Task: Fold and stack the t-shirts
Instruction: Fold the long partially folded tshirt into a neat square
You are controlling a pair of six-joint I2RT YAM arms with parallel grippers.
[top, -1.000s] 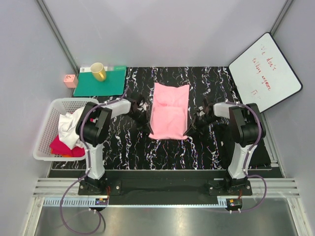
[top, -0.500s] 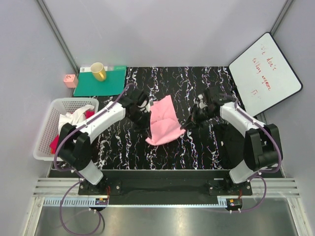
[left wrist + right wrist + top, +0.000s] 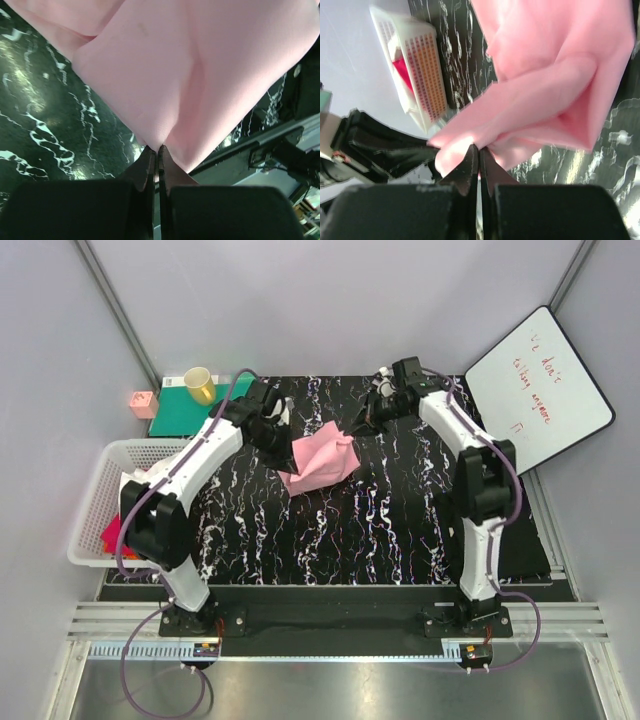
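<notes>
Pink t-shirt [image 3: 320,462] is held bunched over the desk's [image 3: 400,530] far middle | left claw [image 3: 157,150] and right claw [image 3: 479,148] are pinched on its edges | risk: the fold may be skewed if cloth is pulled from either thin pinch.

table [image 3: 400,530]: black top with white marble veins, kinda glossy
light pink t-shirt [image 3: 318,462]: bunched up, only its lower end seems to rest on the top
green mat [image 3: 190,418]: flat, well left of the shirt and a bit further back
basket [image 3: 88,510]: white, well left of the shirt and nearer, at the table's edge
whiteboard [image 3: 540,385]: well right of the shirt; can't tell if it actually sits on the top
</notes>
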